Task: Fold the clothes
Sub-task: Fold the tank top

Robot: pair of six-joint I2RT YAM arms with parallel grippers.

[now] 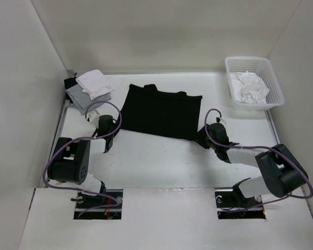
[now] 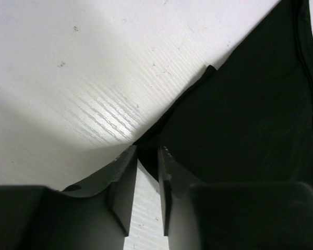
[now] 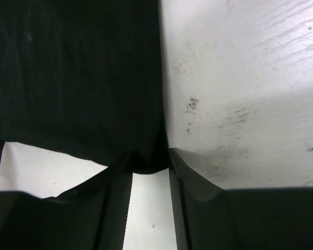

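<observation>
Sitting flat on the white desk (image 1: 161,166), the black T-shirt (image 1: 161,112) lies spread mid-desk, just beyond both arms; left claw (image 2: 147,152) stands narrowly parted astride the shirt's near-left corner; right claw (image 3: 150,156) stands wider astride the near-right corner; neither visibly pinches cloth; risk: bites this shallow let a corner slip free on lifting, skewing the fold; soft fabric may bunch.

Top camera: high behind my arm bases, looking down and forward, far enough to take in the whole table (image 1: 161,161). Wrist cameras: very close, aimed down past the left gripper (image 2: 147,152) and right gripper (image 3: 149,159). All three share the T-shirt (image 1: 161,112) near edge.
</observation>
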